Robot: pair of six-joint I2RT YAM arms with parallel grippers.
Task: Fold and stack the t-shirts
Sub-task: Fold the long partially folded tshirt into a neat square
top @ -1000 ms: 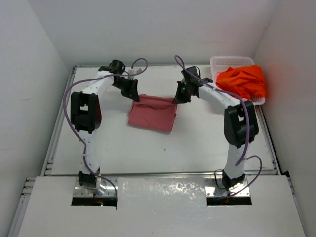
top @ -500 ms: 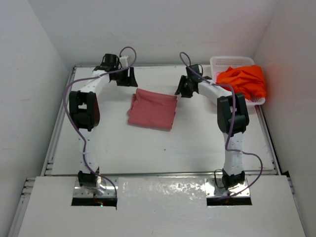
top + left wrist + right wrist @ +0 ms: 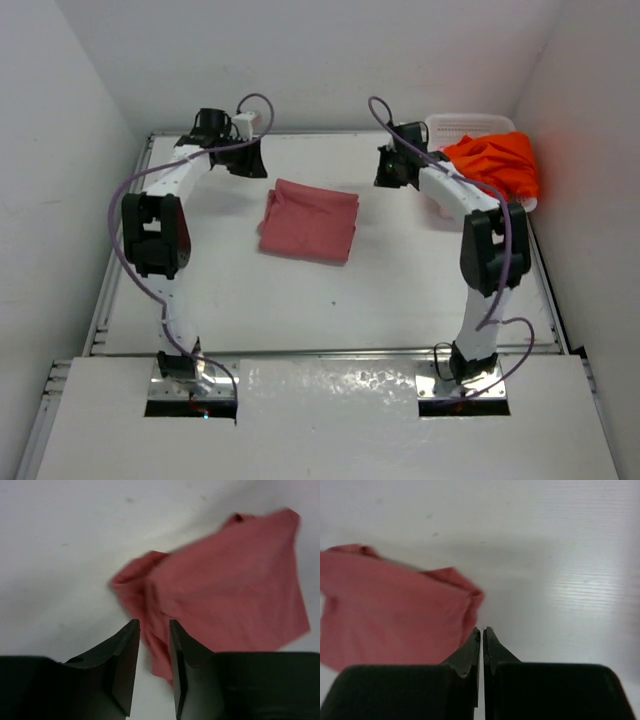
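A dusty rose-red t-shirt [image 3: 310,222] lies folded into a rough rectangle at the middle of the table. It also shows in the left wrist view [image 3: 235,590] and the right wrist view [image 3: 395,610]. A bright orange t-shirt [image 3: 492,165] is heaped in the white basket [image 3: 465,124] at the far right corner. My left gripper [image 3: 252,160] hovers beyond the red shirt's far left corner. Its jaws [image 3: 154,627] stand a little apart with nothing between them. My right gripper [image 3: 388,170] hangs beyond the far right corner, apart from the cloth, and is shut and empty [image 3: 482,630].
White walls close in the table on the left, far and right sides. A raised metal rim [image 3: 330,350] runs across the table just beyond both arm bases. The basket leans against the right wall.
Both grippers have let go of the red shirt's far edge and drawn back toward the far wall. The right one swung toward the basket and shut again. The shirt lies still.
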